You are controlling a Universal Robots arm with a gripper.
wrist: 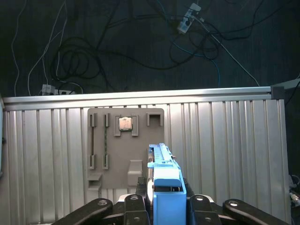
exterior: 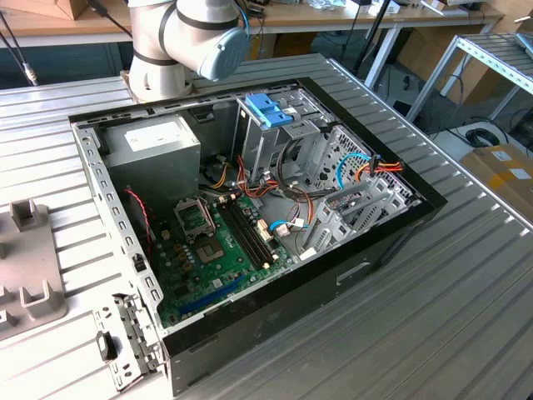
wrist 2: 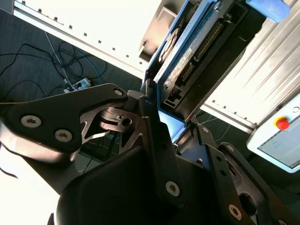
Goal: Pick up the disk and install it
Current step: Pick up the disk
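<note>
Ribbed metal tabletop (wrist: 225, 140) spreads below the wrist, a grey fixture plate (wrist: 126, 154) lying on it. In the first wrist view the gripper (wrist: 165, 202) is clamped on the disk (wrist: 164, 173), held edge-on by its light-blue frame over that plate. I judge the pick-up done and the install not yet. The open computer case (exterior: 275, 208) sits apart, seen in the exterior view. Seating the disk calls for squaring its frame with the metal cage (exterior: 258, 142) — tilt would likely jam it.
</note>
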